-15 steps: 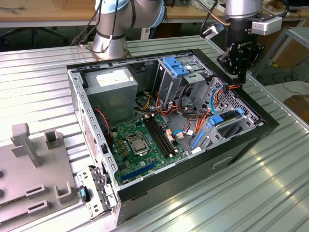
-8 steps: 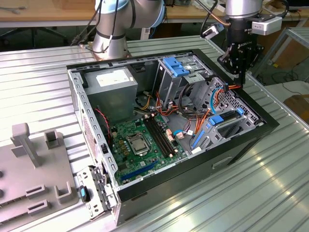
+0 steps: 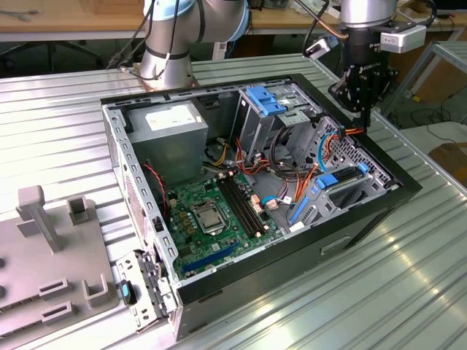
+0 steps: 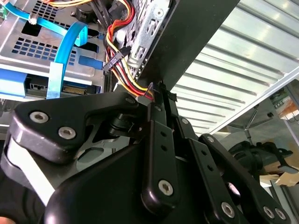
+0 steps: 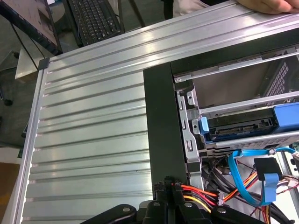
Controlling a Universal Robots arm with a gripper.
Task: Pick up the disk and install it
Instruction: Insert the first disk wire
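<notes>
Ribbed metal table (image 3: 379, 292); open computer case (image 3: 263, 268) on it; grey fixture (image 3: 44, 292) at exterior view's left.

1. Your ribbed aluminium table (image 3: 58, 124) spreads beneath the pincer (image 3: 363, 125), with glare along its slats.
2. Well behind the pincer runs a wooden workbench (image 3: 73, 22).
3. In the first wrist view, a black keyboard (image 5: 96, 18) sits past the table's edge, over dark floor (image 5: 9, 116).

First wrist view: disk (image 5: 238, 125) body is visible inside the drive bay (image 5: 233, 109), one end cropped by the frame edge. The red-and-yellow cable (image 5: 196, 189) end is hidden between the closed pincer (image 5: 168, 185) tips.
</notes>
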